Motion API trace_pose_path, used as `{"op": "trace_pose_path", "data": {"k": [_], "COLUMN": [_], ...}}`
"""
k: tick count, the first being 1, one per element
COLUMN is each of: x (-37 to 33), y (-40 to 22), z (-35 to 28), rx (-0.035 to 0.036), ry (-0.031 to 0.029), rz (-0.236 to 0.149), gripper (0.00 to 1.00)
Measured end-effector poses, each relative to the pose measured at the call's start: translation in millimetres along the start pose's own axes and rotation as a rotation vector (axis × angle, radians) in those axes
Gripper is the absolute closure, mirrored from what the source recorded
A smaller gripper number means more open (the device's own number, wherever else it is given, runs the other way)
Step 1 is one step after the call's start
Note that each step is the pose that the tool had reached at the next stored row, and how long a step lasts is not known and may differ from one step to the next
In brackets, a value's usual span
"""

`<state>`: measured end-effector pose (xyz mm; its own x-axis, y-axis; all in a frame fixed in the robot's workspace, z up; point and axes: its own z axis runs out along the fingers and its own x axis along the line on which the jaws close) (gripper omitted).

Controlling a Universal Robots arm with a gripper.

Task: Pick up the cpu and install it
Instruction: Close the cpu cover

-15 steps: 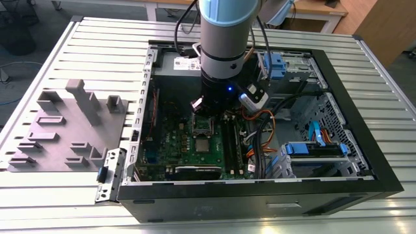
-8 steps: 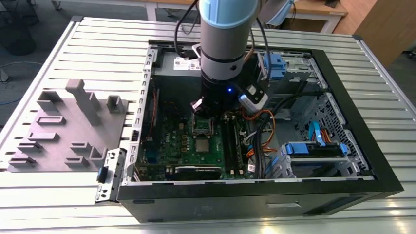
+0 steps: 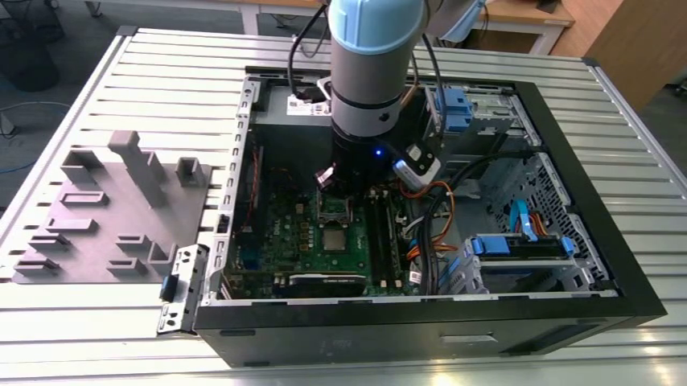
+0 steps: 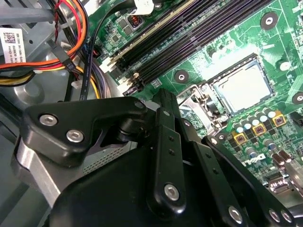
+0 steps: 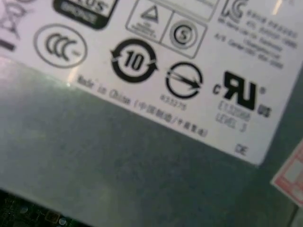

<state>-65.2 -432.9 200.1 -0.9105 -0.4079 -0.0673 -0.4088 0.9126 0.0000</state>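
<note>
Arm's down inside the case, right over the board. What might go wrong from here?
1. The orange and yellow cables run close beside the tool; a move may snag them.
2. The cpu looks seated, with the metal frame folded open beside it; a low sideways move might knock either.

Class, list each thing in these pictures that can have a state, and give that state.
cpu, lying flat in its socket.
socket frame, flipped open beside the cpu.
computer case, lying on its side, open on top.
claw, low inside the case, over the socket frame.
</note>
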Motion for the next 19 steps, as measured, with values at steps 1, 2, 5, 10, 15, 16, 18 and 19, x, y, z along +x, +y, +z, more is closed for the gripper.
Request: {"op": "trace_pose_path", "data": {"k": [1, 2, 5, 10, 15, 16, 18, 19], "x": [0.0, -0.1, 0.0, 0.1, 0.3, 0.5, 0.8, 0.9], "y": [0.0, 0.1, 0.0, -0.2, -0.1, 0.0, 0.0, 0.1], "z": [0.2, 0.3, 0.3, -2.7, -5.3, -5.0, -3.2, -2.3], "rx": [-0.0002, -0.0004, -0.0006, -0.0015, -0.0013, -0.0013, -0.0010, -0.0010], "ry": [-0.0003, -0.0005, -0.0006, -0.0011, -0.0013, -0.0016, -0.0015, -0.0016], "rz": [0.000, 0.000, 0.000, 0.000, 0.000, 0.000, 0.000, 0.000], "gripper": [0.89, 0.89, 0.89, 0.89, 0.89, 0.89, 0.89, 0.89]}}
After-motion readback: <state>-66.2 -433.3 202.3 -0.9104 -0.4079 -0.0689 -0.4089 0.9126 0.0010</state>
